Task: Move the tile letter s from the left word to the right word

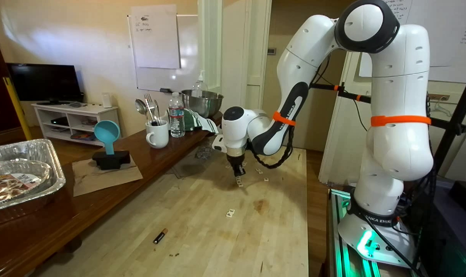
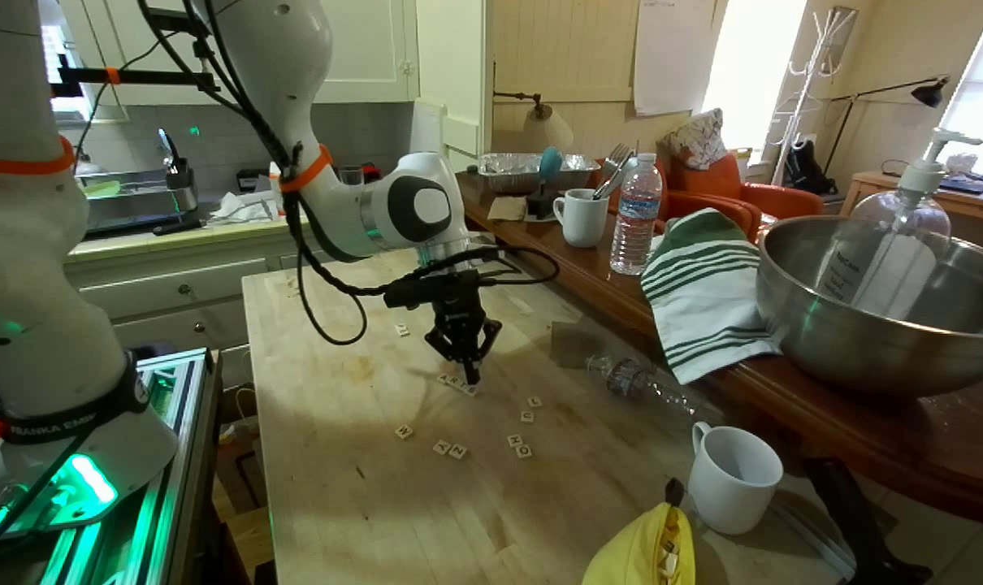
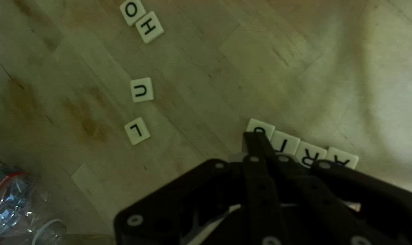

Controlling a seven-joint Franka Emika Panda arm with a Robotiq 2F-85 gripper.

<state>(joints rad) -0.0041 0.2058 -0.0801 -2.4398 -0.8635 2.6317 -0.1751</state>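
I am pointing my tool [image 3: 256,137] down at the surface [image 3: 192,85], its fingers [image 3: 251,143] clenched together, and their tips are covering part of the end tile [image 3: 261,126] of a short row [image 3: 304,147]. A curve of that tile's letter is showing, but my fingers are hiding the rest, so I cannot tell for certain that this is the s, nor whether they are touching it. Beside it a partly covered tile [image 3: 287,140] is showing a straight stem, and the R tile [image 3: 311,154] and then the A tile [image 3: 344,158] are finishing the row. Well apart from the row, the O tile [image 3: 132,13] and the H tile [image 3: 149,27] are sitting just beside each other, while the U tile [image 3: 142,90] and the L tile [image 3: 137,131] are lying near one another. A clear bottle [image 3: 15,204] is lying on its side at the edge of the wrist view. In an exterior view a battery [image 1: 160,236] and a pair of tiles [image 1: 230,212] are lying well apart from my tool, and also in an exterior view a white mug [image 2: 735,479] is standing near a yellow pouch [image 2: 642,544].
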